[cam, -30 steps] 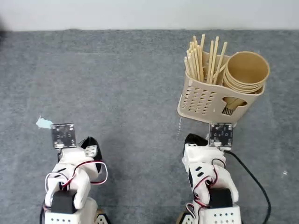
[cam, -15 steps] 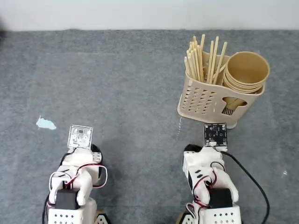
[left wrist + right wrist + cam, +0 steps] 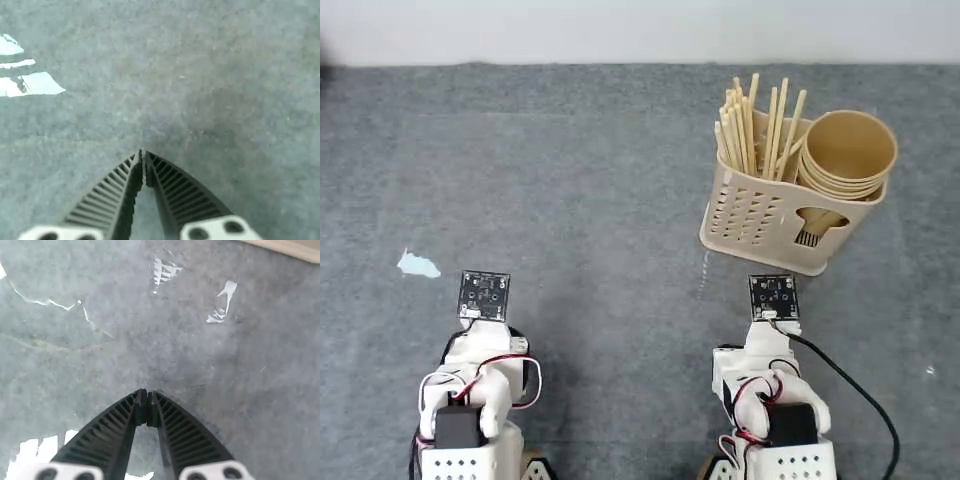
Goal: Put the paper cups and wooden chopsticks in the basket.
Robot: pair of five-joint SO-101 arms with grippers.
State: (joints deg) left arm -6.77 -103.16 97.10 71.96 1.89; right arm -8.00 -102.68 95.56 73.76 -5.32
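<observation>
While I watch from the high view, the basket (image 3: 760, 215) stands where it stood a second ago, and nothing in it has shifted. The paper cups (image 3: 850, 150) sit nested in its one compartment, and the wooden chopsticks (image 3: 750, 120) stand upright in the other compartment beside them. I see no cup and no chopstick on the grey tabletop (image 3: 570, 150) around the basket.

What has changed is the arms. The right arm (image 3: 770, 390), just in front of the basket, has drawn a little back from it toward its own base. The left arm (image 3: 470, 390), well apart from the basket, swung a little toward it and has now folded back as well. Between the left arm and the edge farthest from the basket lies a pale blue scrap (image 3: 417, 265), which nobody has touched.

The left gripper (image 3: 142, 152) has its two jaws pressed together at the tips, with nothing between them, above bare tabletop. The right gripper (image 3: 147, 395) is the same: tips closed on each other, holding nothing.

My judgement is that the task is already finished, and that both arms are going to their rest pose. I think no further grasp is needed.
</observation>
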